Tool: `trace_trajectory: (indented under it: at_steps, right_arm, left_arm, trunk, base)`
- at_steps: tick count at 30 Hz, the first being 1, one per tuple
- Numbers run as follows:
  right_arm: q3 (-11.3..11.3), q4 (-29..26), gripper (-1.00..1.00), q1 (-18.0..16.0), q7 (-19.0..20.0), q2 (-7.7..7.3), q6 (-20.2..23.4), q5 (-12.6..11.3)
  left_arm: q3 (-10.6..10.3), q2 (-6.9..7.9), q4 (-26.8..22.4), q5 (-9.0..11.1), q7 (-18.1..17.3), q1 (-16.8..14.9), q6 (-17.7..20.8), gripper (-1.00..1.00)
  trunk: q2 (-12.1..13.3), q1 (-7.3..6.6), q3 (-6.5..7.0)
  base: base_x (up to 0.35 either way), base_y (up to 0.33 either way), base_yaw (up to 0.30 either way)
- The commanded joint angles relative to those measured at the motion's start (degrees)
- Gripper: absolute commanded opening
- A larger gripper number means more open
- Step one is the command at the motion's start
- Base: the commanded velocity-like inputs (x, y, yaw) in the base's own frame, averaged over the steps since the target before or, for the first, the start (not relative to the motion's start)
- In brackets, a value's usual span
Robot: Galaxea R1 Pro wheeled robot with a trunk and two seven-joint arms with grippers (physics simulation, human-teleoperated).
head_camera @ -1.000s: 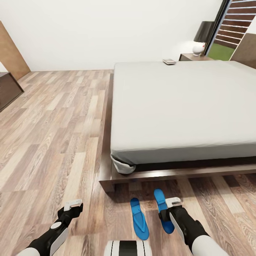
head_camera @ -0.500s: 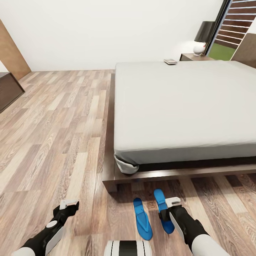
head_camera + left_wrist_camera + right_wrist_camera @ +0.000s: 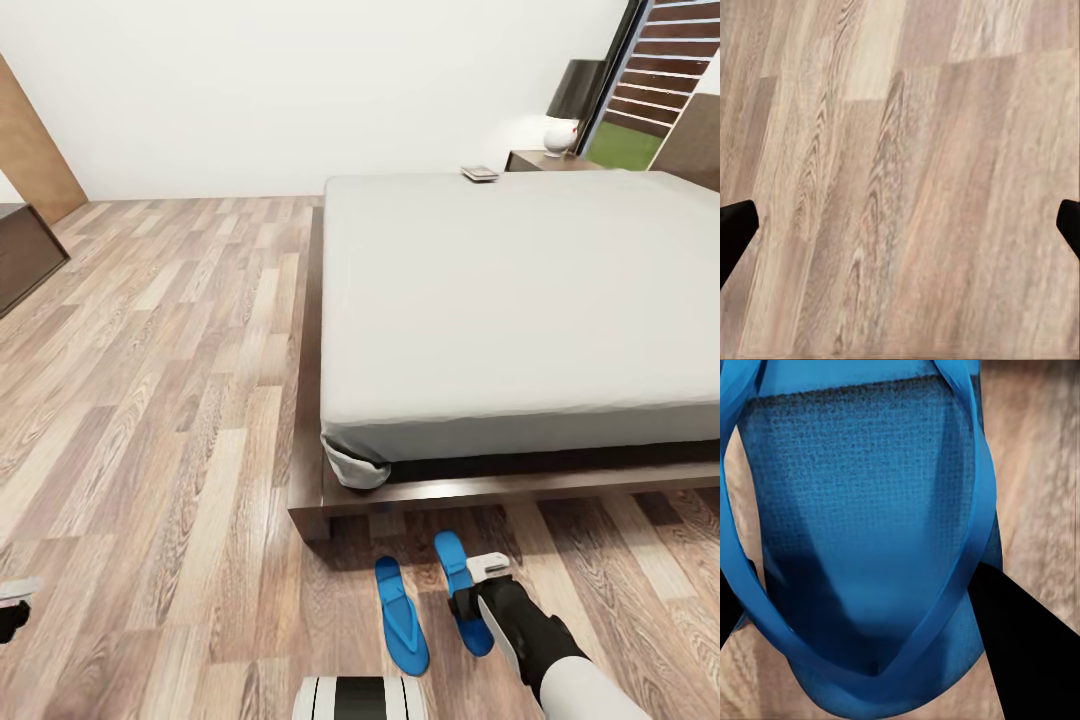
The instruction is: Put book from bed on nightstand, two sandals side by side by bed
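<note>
Head view: you have both sandals [image 3: 401, 617] [image 3: 459, 588] on the floor just off the bed [image 3: 520, 300] foot; the right gripper [image 3: 470, 598] sits on one. The book [image 3: 479, 173] lies at the bed's far corner, near the nightstand [image 3: 545, 159].

Left wrist view: left gripper [image 3: 900, 225] spread wide over bare planks.

Right wrist view: fingers [image 3: 1035, 652] flank the blue sole (grip: cannot tell).

Place: a bedroom in a home.
Bed [image 3: 520, 300]: large, low, plain off-white mattress on a dark wooden frame.
Bedside: small dark nightstand [image 3: 545, 160] carrying a lamp [image 3: 570, 105].
Floor [image 3: 150, 400]: light wood planks, white walls.
Footwear: blue sandals [image 3: 402, 615] by the bed's foot.
Far right: probably a tall window.
</note>
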Motion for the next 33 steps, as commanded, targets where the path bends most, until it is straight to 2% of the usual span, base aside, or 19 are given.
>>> trace_trajectory:
  at_steps: [1, 4, 6, 9, 24, 27, 31, 33]
  right_arm:
    - [0.1, 0.0, -1.00, 0.0, -0.1, 0.12, 0.4, 1.4]
    - [0.1, 0.1, -1.00, 0.0, -0.1, 0.32, 0.4, 2.2]
    - [0.1, 0.2, -1.00, -0.1, -0.1, 0.60, 0.3, 2.8]
    - [0.1, 0.2, -1.00, -0.1, -0.1, 0.82, 0.3, 3.0]
    - [0.1, 0.2, -1.00, -0.2, -0.1, 1.04, 0.3, 3.1]
    - [0.1, 0.3, -1.00, -0.8, -0.1, 1.06, 0.3, 3.1]
    - [0.1, 0.5, -1.00, -2.3, -0.1, 1.74, 0.3, 3.1]
    - [0.1, 0.6, -1.00, -2.9, -0.1, 1.95, 0.3, 3.0]
  left_arm:
    - [-0.5, 1.23, 1.7, 0.4, 0.9, 0.1, -0.3, 1.00]
    - [-0.6, 2.28, 4.5, 0.3, 2.2, 0.2, -1.0, 1.00]
    - [-0.6, 3.03, 6.9, 0.2, 3.5, 0.3, -3.3, 1.00]
    - [-0.6, 3.34, 7.9, 0.2, 4.7, 0.4, -4.7, 1.00]
    - [-0.8, 3.53, 8.6, 0.1, 6.0, 0.4, -5.7, 1.00]
    - [-0.8, 3.53, 8.6, 0.1, 6.0, 0.4, -5.7, 1.00]
    - [-0.9, 3.49, 8.6, 0.1, 6.1, 0.4, -5.7, 1.00]
    - [-1.0, 3.48, 8.6, 0.1, 6.2, 0.4, -5.8, 1.00]
  trunk:
    - [0.0, -0.01, -0.04]
    - [0.0, -0.01, -0.04]
    - [0.0, -0.01, -0.04]
    - [0.0, -0.01, -0.04]
    - [-0.2, 0.35, -3.14]
    - [-0.2, 0.43, -3.81]
    - [-0.2, 0.43, -3.81]
    - [-0.3, 0.48, -4.25]
  base:
    - [0.000, 0.000, 0.000]
    - [0.000, 0.000, 0.000]
    - [0.000, 0.000, 0.000]
    - [0.000, 0.000, 0.000]
    - [0.000, 0.000, 0.000]
    - [0.000, 0.000, 0.000]
    - [0.000, 0.000, 0.000]
    - [0.000, 0.000, 0.000]
